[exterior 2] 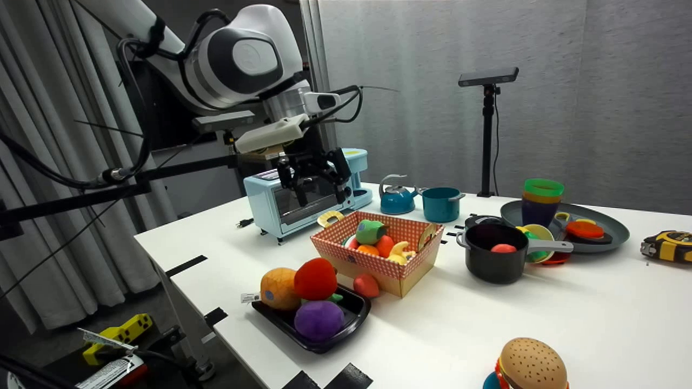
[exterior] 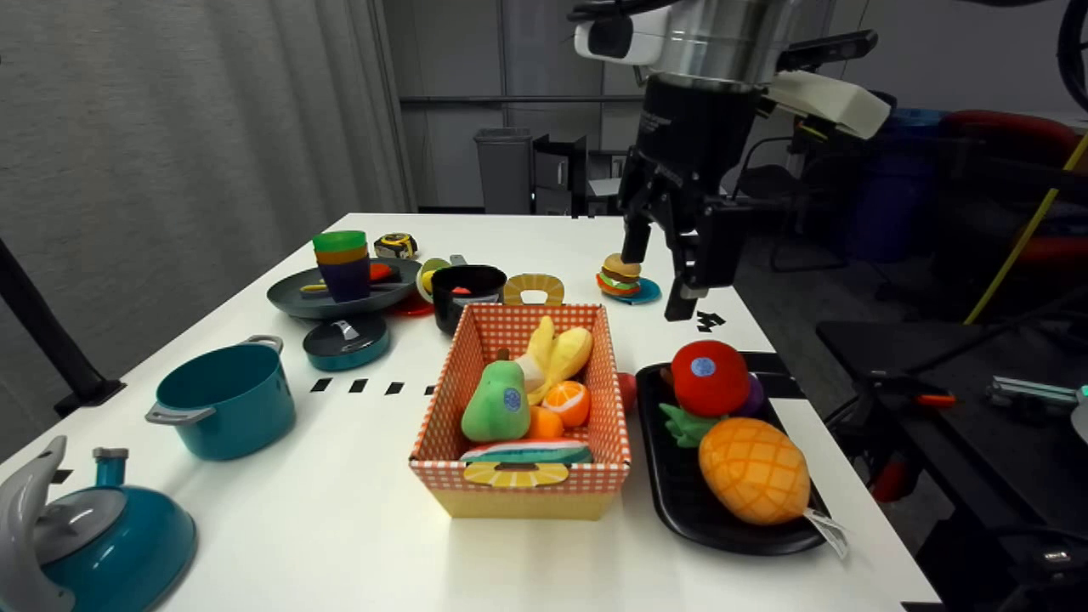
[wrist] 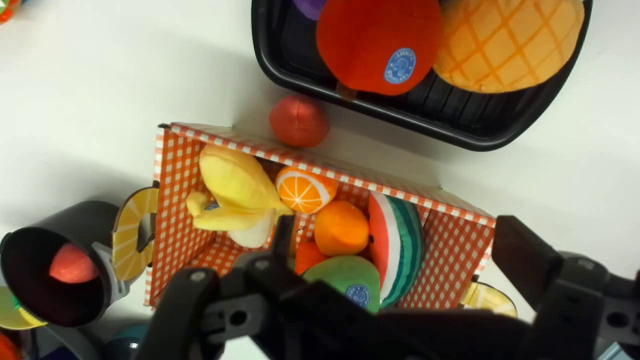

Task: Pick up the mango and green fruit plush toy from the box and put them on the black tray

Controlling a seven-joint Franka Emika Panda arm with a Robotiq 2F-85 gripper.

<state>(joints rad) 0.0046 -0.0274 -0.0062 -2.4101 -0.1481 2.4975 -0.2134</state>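
- green fruit plush toy: partly hidden behind the pincer in the wrist view.
- pincer: rear cut off by that view's lower edge.
- box: one long wall mostly covered by the pincer, same view.
- black tray: cut off by the upper edge, same view.
- purple plush: largely behind the red round fruit in an exterior view.
- kettle: cut off by left and lower edges, exterior view.
- burger: cut off by the lower edge, exterior view.

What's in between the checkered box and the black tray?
A small reddish toy lies between the box and the black tray. It shows in the wrist view and in both exterior views.
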